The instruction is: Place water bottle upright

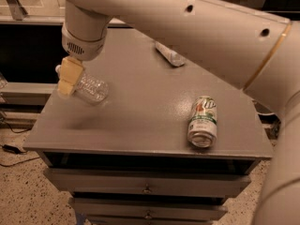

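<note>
The water bottle (90, 88) is a small clear ribbed plastic bottle. It lies on its side near the left edge of the grey cabinet top (140, 111), with its neck end pointing left. My gripper (69, 76) hangs from the white arm (187, 27) and sits over the bottle's neck end, covering the neck but not the cap. It overlaps the bottle there; I cannot tell whether it grips the bottle.
A green-and-white drink can (203, 121) lies on its side at the front right. Another clear bottle (169, 55) lies at the back, partly hidden by my arm. Drawers (147, 189) are below the top. The left table edge is close to the water bottle.
</note>
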You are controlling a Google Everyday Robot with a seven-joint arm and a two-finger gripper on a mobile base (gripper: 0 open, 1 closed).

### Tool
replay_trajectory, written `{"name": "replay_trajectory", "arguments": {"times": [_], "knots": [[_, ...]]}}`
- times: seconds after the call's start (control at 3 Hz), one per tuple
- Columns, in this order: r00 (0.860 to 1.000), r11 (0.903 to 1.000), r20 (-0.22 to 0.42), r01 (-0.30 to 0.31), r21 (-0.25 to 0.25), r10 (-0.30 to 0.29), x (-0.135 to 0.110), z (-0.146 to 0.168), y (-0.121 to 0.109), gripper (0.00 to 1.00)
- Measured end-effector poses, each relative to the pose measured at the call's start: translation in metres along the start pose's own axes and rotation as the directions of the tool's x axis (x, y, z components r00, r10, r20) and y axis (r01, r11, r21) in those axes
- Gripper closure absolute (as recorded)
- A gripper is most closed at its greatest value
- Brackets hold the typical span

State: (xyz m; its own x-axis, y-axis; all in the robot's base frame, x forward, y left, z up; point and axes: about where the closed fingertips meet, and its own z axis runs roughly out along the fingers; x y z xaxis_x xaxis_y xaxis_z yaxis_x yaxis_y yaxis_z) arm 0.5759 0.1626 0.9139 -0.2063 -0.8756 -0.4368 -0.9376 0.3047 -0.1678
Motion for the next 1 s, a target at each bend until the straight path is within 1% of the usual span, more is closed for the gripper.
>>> {"name": "replay_trajectory", "arguments": {"times": [0.33, 0.67, 1.0], "knots": [[0.995, 0.9970, -0.073, -0.066, 0.040, 0.069, 0.001, 0.034, -0.020, 0.00], [0.984, 0.9914, -0.140, -0.098, 0.087, 0.109, -0.001, 0.055, -0.031, 0.00], [0.964, 0.9836, -0.223, -0.119, 0.135, 0.147, -0.005, 0.080, -0.041, 0.00]]}}
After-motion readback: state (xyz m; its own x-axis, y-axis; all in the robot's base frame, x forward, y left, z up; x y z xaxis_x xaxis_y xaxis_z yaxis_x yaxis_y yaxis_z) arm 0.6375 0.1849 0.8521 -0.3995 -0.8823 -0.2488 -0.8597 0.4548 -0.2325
